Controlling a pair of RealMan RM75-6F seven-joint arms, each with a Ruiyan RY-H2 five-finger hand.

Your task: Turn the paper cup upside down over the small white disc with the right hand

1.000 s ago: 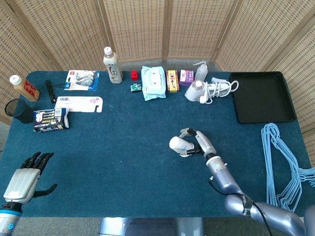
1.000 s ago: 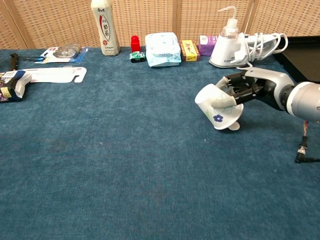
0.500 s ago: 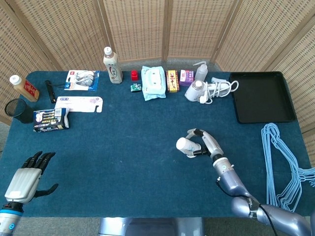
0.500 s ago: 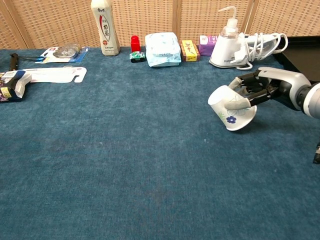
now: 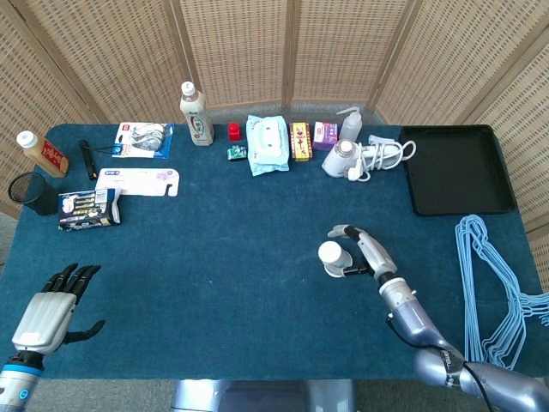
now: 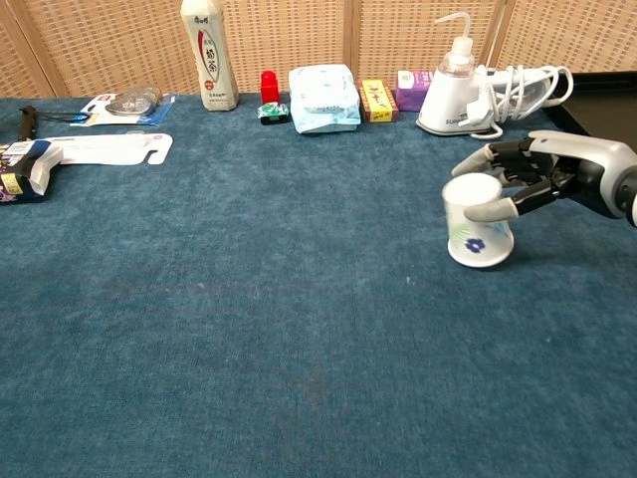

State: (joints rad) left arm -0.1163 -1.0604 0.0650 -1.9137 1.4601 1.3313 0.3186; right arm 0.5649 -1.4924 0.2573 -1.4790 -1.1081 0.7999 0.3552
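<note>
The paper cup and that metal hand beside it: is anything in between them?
Nothing visible. The paper cup stands upside down on the table, and the right hand is right at it, fingers around its side. The disc is not visible.

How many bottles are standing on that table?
3. A white bottle at the back beside the red item, a spray bottle at the back near the hair dryer, and a brown-labelled bottle at the far left edge. None seems hidden.
</note>
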